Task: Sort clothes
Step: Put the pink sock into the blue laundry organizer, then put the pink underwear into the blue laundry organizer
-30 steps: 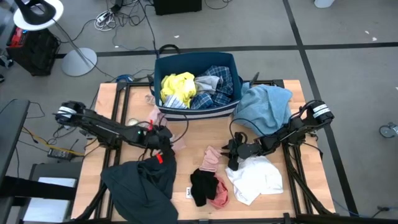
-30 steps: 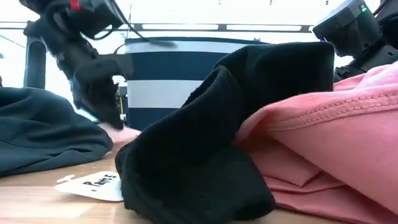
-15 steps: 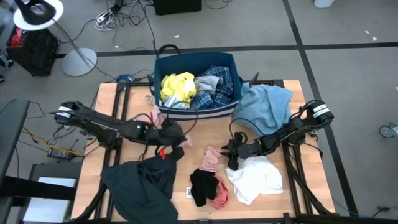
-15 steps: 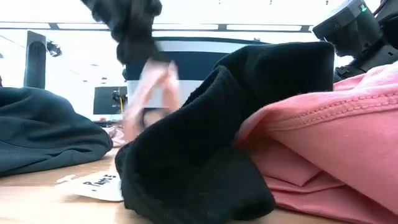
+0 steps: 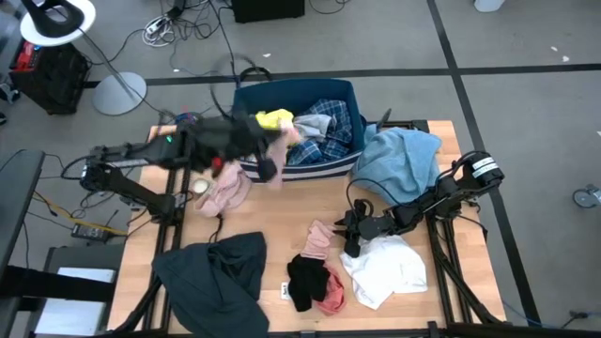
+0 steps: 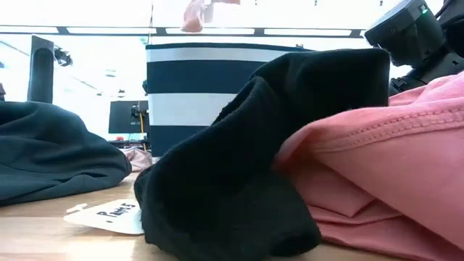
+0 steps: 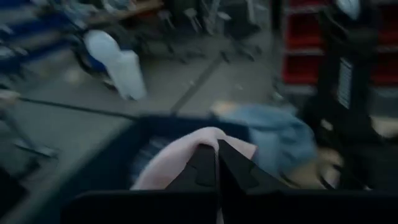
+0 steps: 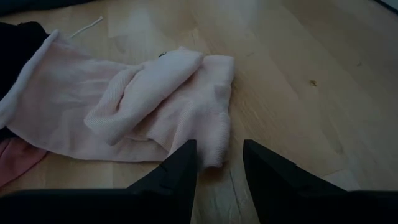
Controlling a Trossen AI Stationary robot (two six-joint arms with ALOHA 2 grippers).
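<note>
The left gripper [image 5: 272,141] is raised over the near left rim of the striped bin [image 5: 310,164], its fingers closed on a pale pink garment [image 7: 186,155] that hangs over the bin. The garment is blurred, so its kind is probably not discernible. The right gripper [image 5: 349,230] is held low at the table, fingers parted, beside a light pink cloth [image 8: 149,99].
</note>
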